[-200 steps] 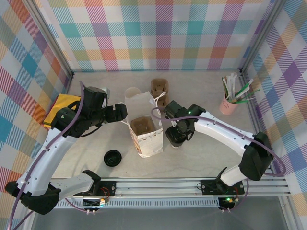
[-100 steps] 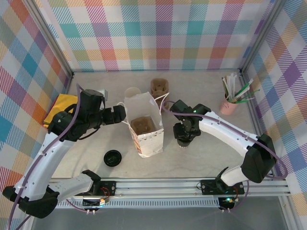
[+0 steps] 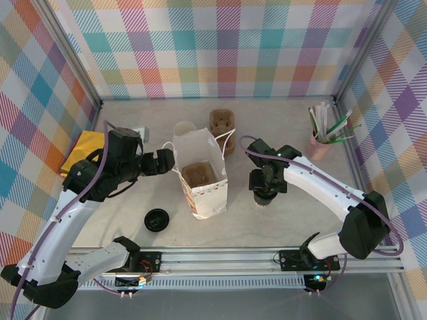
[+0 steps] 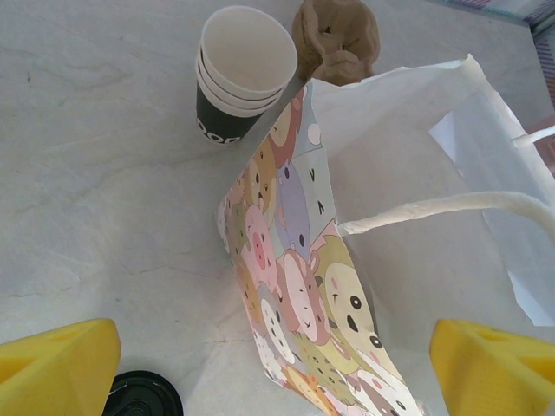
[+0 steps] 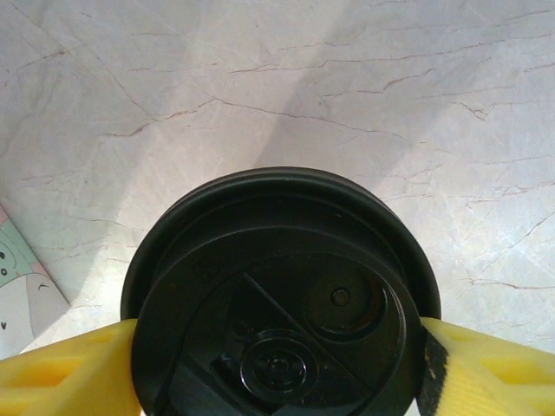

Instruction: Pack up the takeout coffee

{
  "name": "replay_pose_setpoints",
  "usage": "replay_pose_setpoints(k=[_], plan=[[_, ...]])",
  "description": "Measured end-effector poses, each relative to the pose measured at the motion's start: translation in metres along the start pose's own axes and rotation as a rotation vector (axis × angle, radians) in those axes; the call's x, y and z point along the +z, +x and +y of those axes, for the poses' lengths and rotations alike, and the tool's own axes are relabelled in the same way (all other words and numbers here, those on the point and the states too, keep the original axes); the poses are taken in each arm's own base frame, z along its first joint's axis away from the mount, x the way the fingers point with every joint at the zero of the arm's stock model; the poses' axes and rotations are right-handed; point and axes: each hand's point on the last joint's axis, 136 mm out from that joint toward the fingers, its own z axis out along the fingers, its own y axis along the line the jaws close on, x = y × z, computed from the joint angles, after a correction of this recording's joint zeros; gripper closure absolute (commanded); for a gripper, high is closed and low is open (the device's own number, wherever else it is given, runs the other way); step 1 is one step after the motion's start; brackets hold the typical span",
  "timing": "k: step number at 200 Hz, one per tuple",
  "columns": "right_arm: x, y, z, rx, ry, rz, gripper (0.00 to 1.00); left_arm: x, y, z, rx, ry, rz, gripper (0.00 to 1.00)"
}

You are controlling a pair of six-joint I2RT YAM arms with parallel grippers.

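Right wrist view: the takeout coffee (image 5: pixel 282 295), a small paper cup capped with a round black plastic lid, is seen from straight above, standing on the pale veined surface (image 5: pixel 390 87). The yellow fingers (image 5: pixel 65 368) of the right tool (image 5: pixel 277 364) lie at either side of the cup below the lid's rim; whether they are clamped on it cannot be told. A corner of the white paper bag printed with cartoon animals (image 5: pixel 17 286) is seen at the left edge. Left wrist view: the left tool (image 4: pixel 273 368) is held with its fingers wide apart, the bag's printed wall and open mouth lying between them and nothing gripped. Beyond the bag a stack of white paper cups with a black band (image 4: pixel 243 74) stands upright, just beside a brown moulded pulp carrier (image 4: pixel 336 39). A loose flat black lid (image 4: pixel 143 394) lies at the bottom edge. Top external view: the bag stands open at the middle of the surface with a second brown pulp carrier (image 3: pixel 199 175) inside it. The coffee is placed outside the bag, to its right and apart from it, under the right tool. A pink holder of sticks (image 3: pixel 319 143) is seen far right, and a yellow flat object (image 3: pixel 83 150) far left.
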Motion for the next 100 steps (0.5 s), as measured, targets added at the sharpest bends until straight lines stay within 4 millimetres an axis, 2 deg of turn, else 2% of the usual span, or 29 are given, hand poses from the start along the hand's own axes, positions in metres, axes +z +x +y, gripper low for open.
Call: replay_pose_setpoints(k=[45,74,83,89,100], plan=[[-0.001,0.001,-0.001,0.004,0.009,0.009,0.13,0.002,0.002,0.001,0.008,-0.003,0.007,0.08],[-0.010,-0.001,-0.001,-0.040,0.005,0.008,0.09,0.002,0.002,0.001,0.009,-0.002,0.008,0.07],[-0.014,-0.002,0.000,-0.065,-0.005,0.002,0.09,0.002,0.002,0.001,0.013,-0.002,0.008,0.06],[-0.017,-0.002,0.001,-0.086,-0.014,0.000,0.09,0.002,0.002,0.001,0.017,-0.002,0.008,0.01],[-0.023,-0.003,0.003,-0.131,-0.040,-0.004,0.09,0.002,0.002,0.001,0.026,-0.001,0.009,0.00]])
